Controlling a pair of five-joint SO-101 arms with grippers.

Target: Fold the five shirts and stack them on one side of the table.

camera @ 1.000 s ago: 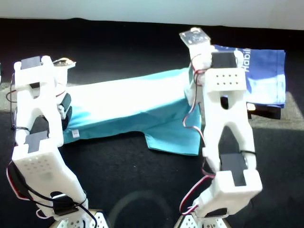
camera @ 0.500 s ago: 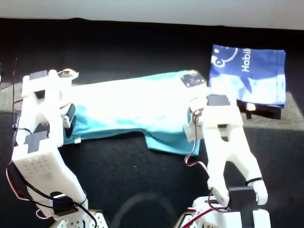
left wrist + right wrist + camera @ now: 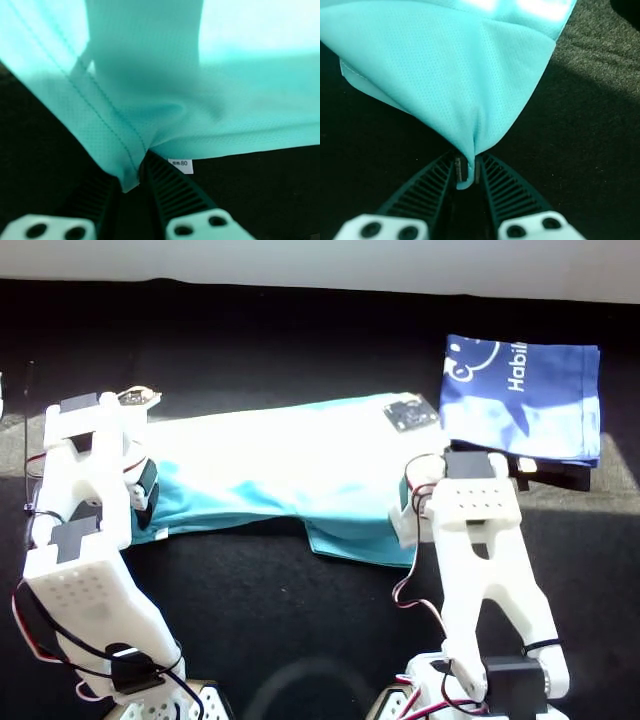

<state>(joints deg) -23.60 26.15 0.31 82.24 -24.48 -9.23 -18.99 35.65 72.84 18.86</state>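
Note:
A turquoise shirt [image 3: 290, 475] lies stretched across the middle of the black table, folded lengthwise. My left gripper [image 3: 134, 175] is shut on its left hem, next to a small white size tag [image 3: 180, 164]. My right gripper [image 3: 466, 172] is shut on a pinched corner of the turquoise shirt [image 3: 455, 75] at its right end. From above, the left arm [image 3: 95, 470] stands at the shirt's left end and the right arm [image 3: 470, 510] at its right end. A folded blue shirt [image 3: 525, 395] lies at the back right.
Under the blue shirt's near edge sits a dark object [image 3: 555, 472]. Bare black table [image 3: 280, 610] stretches in front of the turquoise shirt, between the two arm bases. A white wall edge [image 3: 320, 260] runs along the back.
The right arm has drawn back toward the front, carrying the shirt's right end off the blue shirt's side. The left arm has barely moved.

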